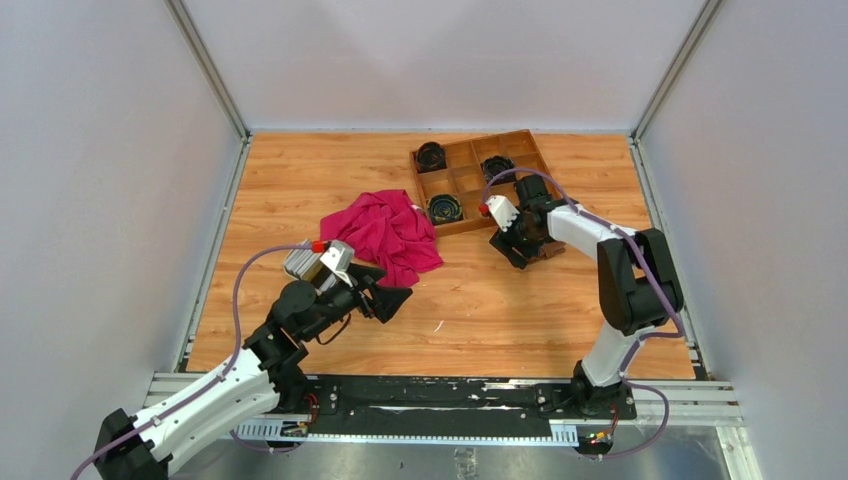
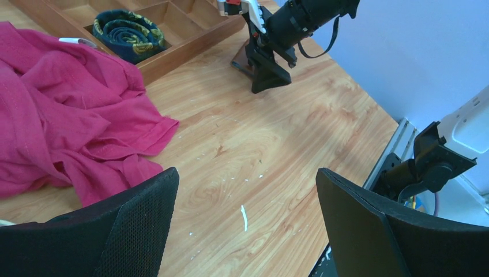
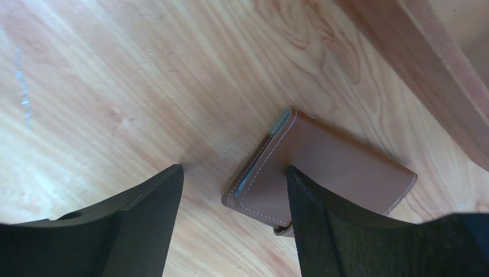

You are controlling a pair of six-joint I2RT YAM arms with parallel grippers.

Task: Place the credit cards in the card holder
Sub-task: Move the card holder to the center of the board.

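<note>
The small brown leather folding card holder [image 3: 334, 167] lies folded flat on the wood-grain table [image 3: 104, 86], just beside the brown wooden compartment tray [image 3: 438, 69]. The right gripper [image 3: 233, 176] is directly over it with its jaws spread, grasping nothing; one end of the holder shows in the gap between the fingers. The left gripper [image 2: 245, 179], also spread and empty, is near a crumpled red cloth [image 2: 63, 115].

In the top view, the tray [image 1: 466, 182] is set at upper centre of the table [image 1: 520, 320], rolled ties [image 1: 445, 208] held in three compartments, the cloth [image 1: 385, 232] just left. In the right wrist view, the card holder [image 3: 334, 173] is laid at lower centre.
</note>
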